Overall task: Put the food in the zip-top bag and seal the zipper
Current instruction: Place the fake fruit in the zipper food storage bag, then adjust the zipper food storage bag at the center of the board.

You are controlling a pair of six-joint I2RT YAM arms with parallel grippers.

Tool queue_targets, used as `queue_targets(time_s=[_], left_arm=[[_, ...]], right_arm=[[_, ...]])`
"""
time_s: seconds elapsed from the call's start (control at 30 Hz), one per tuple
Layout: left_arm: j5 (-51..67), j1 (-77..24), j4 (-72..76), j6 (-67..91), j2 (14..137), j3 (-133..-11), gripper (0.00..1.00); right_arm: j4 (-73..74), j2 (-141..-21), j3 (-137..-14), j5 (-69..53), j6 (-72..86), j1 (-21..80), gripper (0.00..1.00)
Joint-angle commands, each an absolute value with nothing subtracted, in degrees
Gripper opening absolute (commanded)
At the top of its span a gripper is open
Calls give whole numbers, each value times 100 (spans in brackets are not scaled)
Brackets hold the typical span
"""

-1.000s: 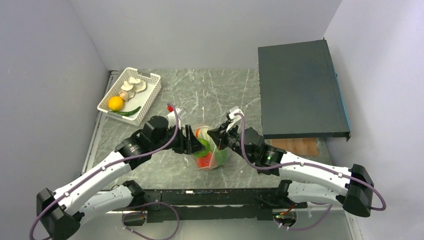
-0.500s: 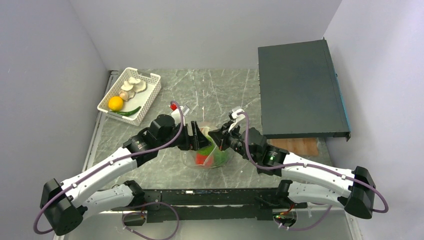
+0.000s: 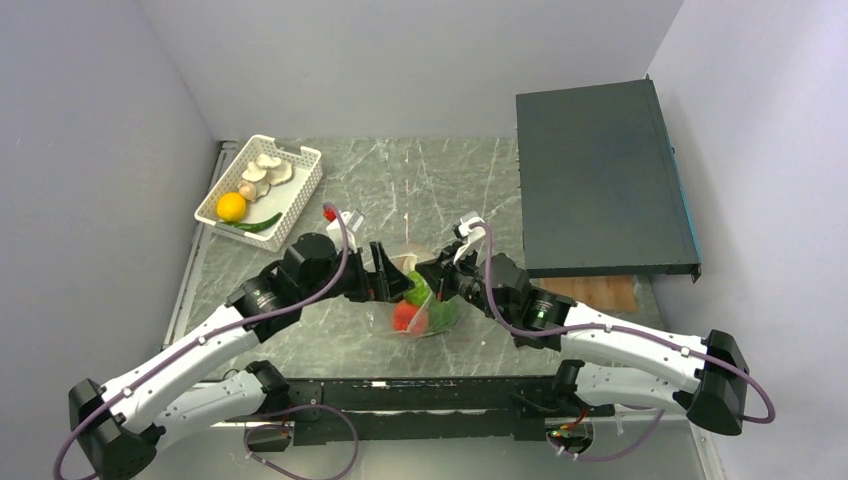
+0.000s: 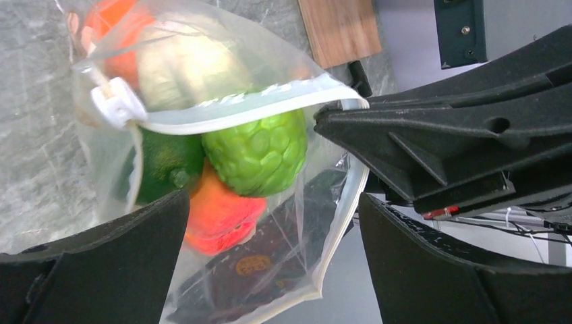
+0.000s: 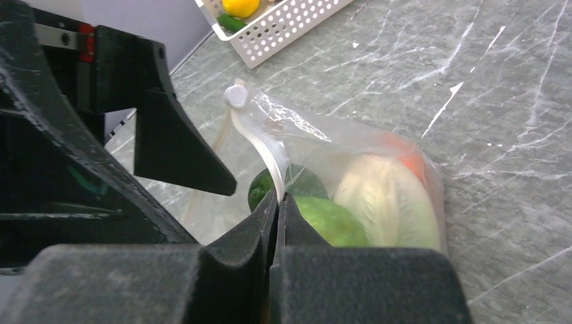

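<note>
One zip-top bag (image 3: pixel 420 318) sits central on the tabletop (image 3: pixel 450 180): right fingers (image 5: pixel 222 270) clamped on its zipper (image 5: pixel 262 145), left fingers (image 4: pixel 101 270) wide apart astride its mouth. Remaining food (image 3: pixel 231 206) lies far-left of it, nearer the left arm (image 3: pixel 200 345).

This looked like a robotics lab test cell, not a kitchen. Plain pale partition walls (image 3: pixel 400 60) boxed in a marble-patterned table (image 3: pixel 440 180). Two white robot arms (image 3: pixel 190 352) with exposed cables stood on a black rail (image 3: pixel 420 395) at its near edge. A dark flat case (image 3: pixel 600 180), perhaps rack equipment, filled the far right corner. A white slotted basket (image 3: pixel 300 198) of food (image 3: pixel 232 207) sat at the far left corner.
</note>
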State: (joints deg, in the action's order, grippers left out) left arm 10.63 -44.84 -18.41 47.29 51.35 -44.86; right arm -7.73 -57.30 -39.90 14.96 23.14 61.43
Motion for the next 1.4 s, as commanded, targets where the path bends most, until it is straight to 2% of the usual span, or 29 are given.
queue_targets(time_s=[0.0,0.3,0.53,0.67,0.97,1.07,1.3,1.37], left_arm=[[685,-4507,-2411,4562,4563,-4607,100],[19,-4508,-3649,4659,3217,-4344,100],[-1161,-4508,-4510,4695,2552,-4414,100],[-1413,-4508,-4706,4431,2756,-4710,100],[-2147,-4420,-4926,3738,4019,-5519,100],[-1999,-3929,-4649,3281,4137,-5634,100],[-379,-1672,-4224,2401,4618,-5866,100],[-245,-1230,-4250,2237,4965,-6074,100]], right_arm=[[-745,-5733,-4321,1680,2256,6152,0],[-564,-5865,-4553,2025,1969,6152,0],[-588,-6004,-4641,2057,1925,6152,0],[-594,-6094,-4669,2018,1933,6157,0],[-550,-6048,-4602,1977,1848,6151,0],[-604,-6055,-4551,1787,1815,6152,0],[-639,-6146,-4523,1377,1761,6143,0],[-660,-6109,-4484,1382,1745,6143,0]])
